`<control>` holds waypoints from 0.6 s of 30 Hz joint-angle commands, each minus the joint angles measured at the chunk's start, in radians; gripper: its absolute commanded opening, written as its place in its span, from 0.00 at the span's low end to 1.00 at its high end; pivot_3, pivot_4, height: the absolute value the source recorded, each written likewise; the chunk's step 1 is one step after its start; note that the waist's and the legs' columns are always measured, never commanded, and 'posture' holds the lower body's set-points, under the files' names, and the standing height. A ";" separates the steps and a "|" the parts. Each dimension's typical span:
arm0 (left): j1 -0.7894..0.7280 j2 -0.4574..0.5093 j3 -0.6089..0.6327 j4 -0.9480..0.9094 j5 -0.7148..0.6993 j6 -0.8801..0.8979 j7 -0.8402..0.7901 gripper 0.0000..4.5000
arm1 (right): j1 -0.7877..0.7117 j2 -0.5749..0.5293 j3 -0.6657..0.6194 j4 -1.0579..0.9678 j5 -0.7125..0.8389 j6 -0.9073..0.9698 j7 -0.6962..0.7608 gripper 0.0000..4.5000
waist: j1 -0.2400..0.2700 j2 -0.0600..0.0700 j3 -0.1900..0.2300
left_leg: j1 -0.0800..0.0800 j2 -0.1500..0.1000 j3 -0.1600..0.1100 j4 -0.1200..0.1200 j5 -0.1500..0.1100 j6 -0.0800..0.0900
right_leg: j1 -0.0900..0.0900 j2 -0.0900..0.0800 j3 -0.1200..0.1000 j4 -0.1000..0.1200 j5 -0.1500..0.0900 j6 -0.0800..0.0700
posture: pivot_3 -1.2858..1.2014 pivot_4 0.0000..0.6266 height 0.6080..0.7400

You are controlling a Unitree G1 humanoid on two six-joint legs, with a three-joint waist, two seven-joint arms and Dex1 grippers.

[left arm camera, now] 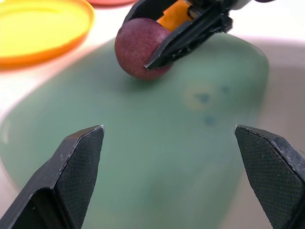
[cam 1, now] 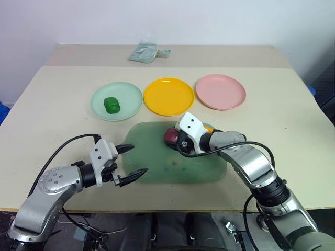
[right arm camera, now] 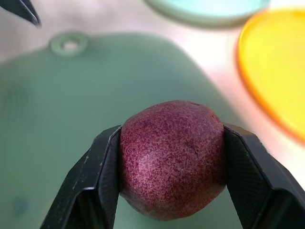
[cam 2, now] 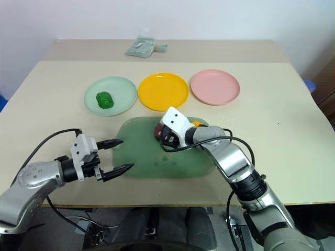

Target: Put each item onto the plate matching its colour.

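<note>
right gripper (right arm camera: 171,191): both fingers pressed on the sides of the maroon item (right arm camera: 172,160), item sits between the tips, on the green mat (cam 1: 157,157)
left gripper (cam 1: 131,160): jaws spread wide, nothing between them, over the mat's near left edge, well apart from the maroon item
orange item (left arm camera: 174,14): on mat, just behind right gripper, mostly hidden
dark green item (cam 1: 111,104): on mint plate (cam 1: 131,97)
yellow plate (cam 1: 168,96): bare
pink plate (cam 1: 220,91): bare
</note>
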 commanded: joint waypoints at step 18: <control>-0.008 -0.088 -0.044 -0.067 0.011 0.002 0.089 1.00 | -0.454 0.037 -0.349 1.125 -0.145 -0.610 -0.286 0.99 | -0.029 0.003 0.002 | 0.000 0.002 0.006 -0.002 0.001 0.000 | -0.002 0.003 0.000 0.001 0.000 0.000 | 0.52 0.24 1.00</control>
